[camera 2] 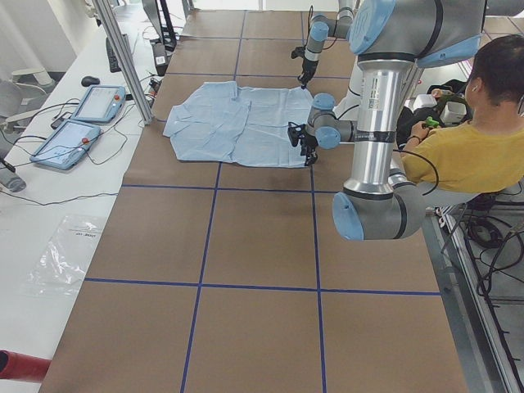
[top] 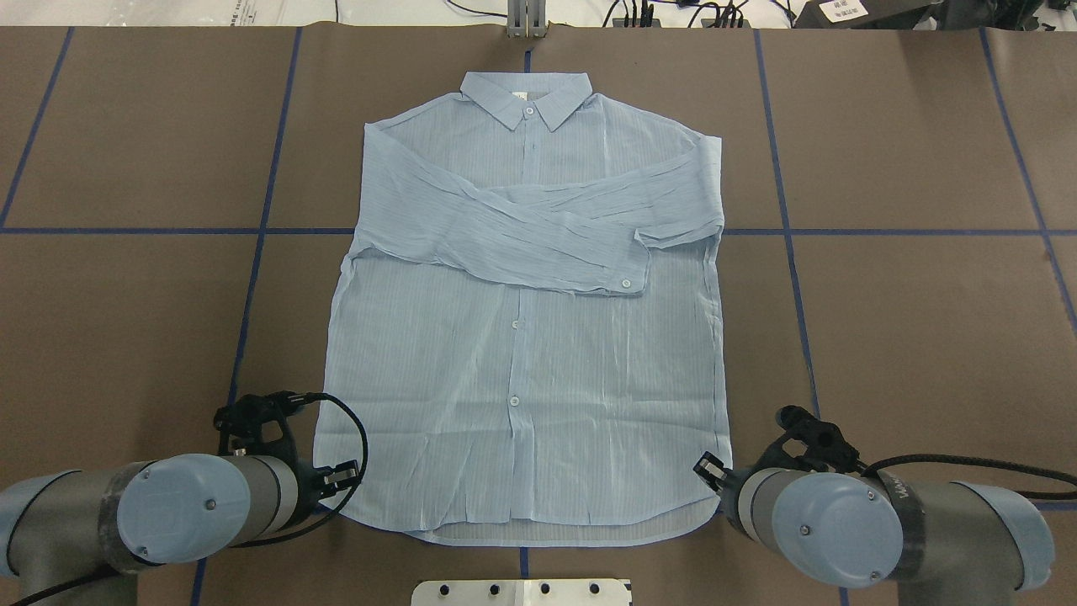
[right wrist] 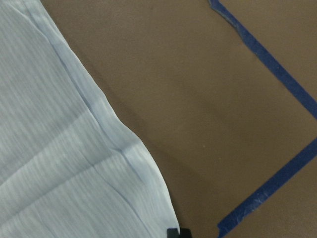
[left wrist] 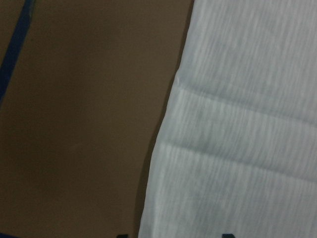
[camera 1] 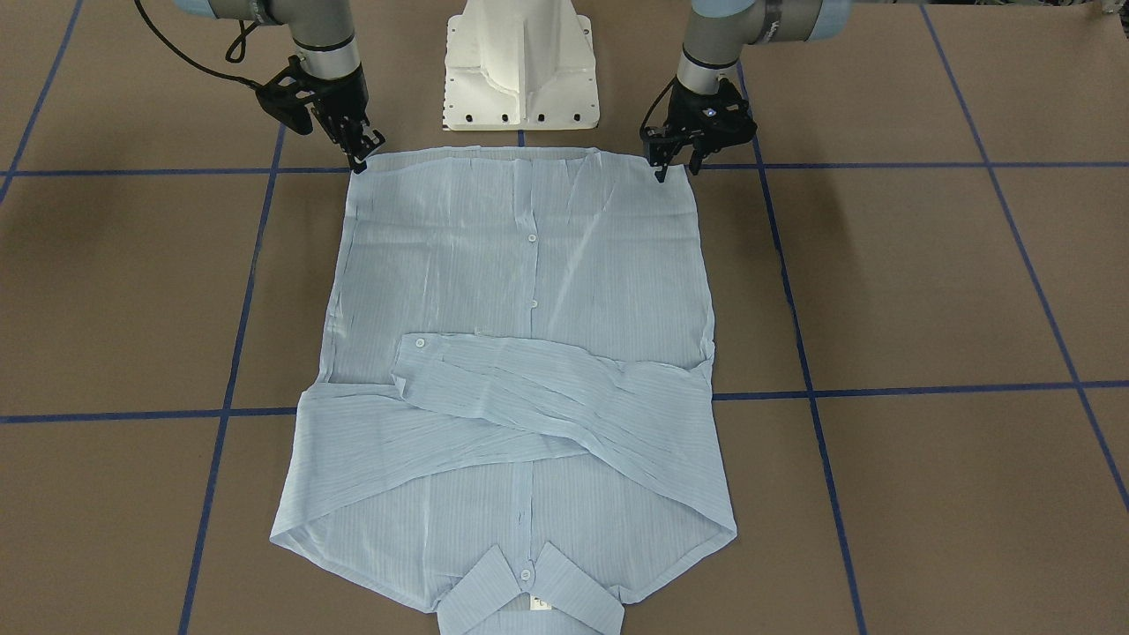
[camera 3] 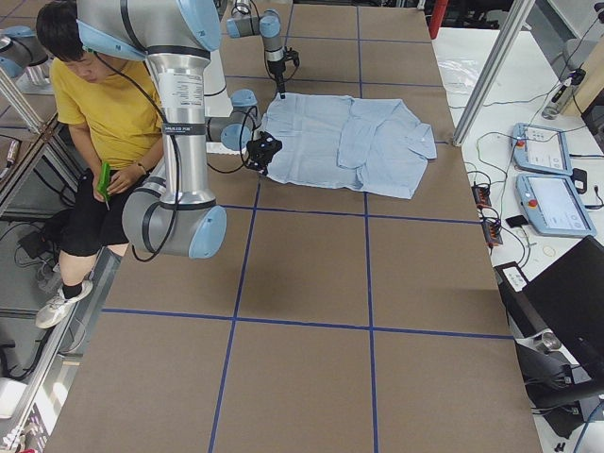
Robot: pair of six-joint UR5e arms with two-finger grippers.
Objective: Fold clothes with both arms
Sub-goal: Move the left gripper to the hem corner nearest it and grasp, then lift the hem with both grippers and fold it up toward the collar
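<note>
The light-blue shirt (top: 522, 362) lies flat and face up on the brown table, its collar (top: 523, 97) at the far side and both sleeves crossed over the chest. My left gripper (camera 1: 675, 169) is open, down at the hem's left corner. The left wrist view shows the shirt's edge (left wrist: 163, 148) running between the two fingertips. My right gripper (camera 1: 360, 159) is at the hem's other corner with its fingers together. In the right wrist view its tip (right wrist: 178, 233) meets the shirt's corner (right wrist: 148, 178), so it looks shut on it.
The white pedestal base (camera 1: 520, 66) stands between the arms just behind the hem. Blue tape lines (top: 261, 227) grid the table. A seated person in a yellow top (camera 2: 467, 155) is behind the robot. Two teach pendants (camera 2: 82, 123) lie on the side bench.
</note>
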